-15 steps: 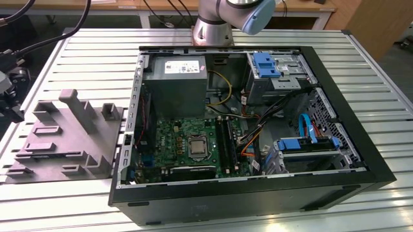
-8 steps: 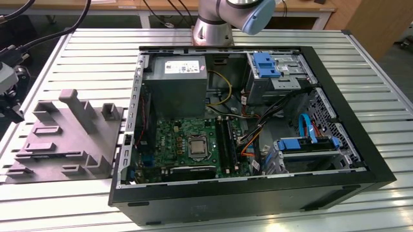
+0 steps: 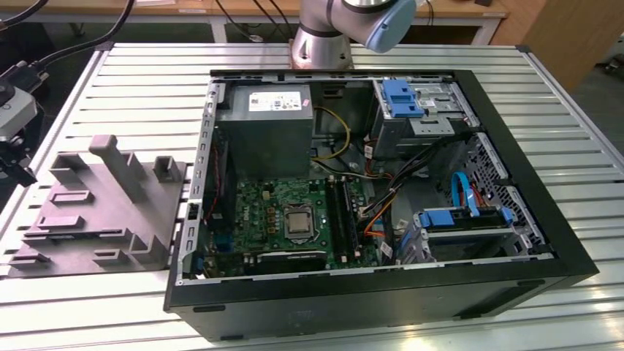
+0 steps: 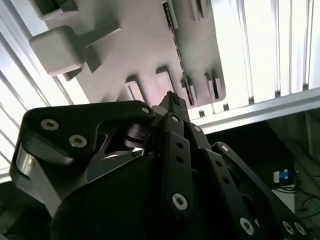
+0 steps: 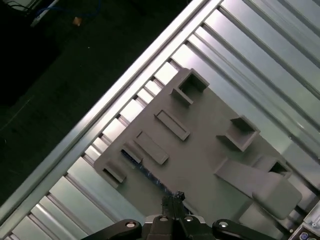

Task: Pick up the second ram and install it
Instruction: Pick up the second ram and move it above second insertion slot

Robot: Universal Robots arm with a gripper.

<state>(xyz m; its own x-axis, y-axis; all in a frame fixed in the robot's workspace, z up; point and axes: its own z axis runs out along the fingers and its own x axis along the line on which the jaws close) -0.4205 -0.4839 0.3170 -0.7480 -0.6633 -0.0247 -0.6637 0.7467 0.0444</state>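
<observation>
The second ram (image 5: pixel 145 171) is a thin, dark blue strip standing on its edge in a slot of the grey fixture (image 5: pixel 200 150). In the second wrist view the second ram (image 4: pixel 177 55) is a narrow dark line across the fixture (image 4: pixel 140 45). My gripper (image 5: pixel 175 196) hangs above the fixture, over one end of the stick and apart from it. Its black fingers (image 4: pixel 175 130) are shut, with nothing between them. In the exterior view the gripper (image 3: pixel 14 164) is at the far left, beside the fixture (image 3: pixel 98 212).
An open computer case (image 3: pixel 381 292) lies on the slatted metal table (image 3: pixel 146 80) to the exterior view's right of the fixture. It holds the motherboard (image 3: pixel 292 219), black slot rails (image 3: pixel 340 212), cables and drive bays. The arm's base (image 3: pixel 326 36) stands behind the case.
</observation>
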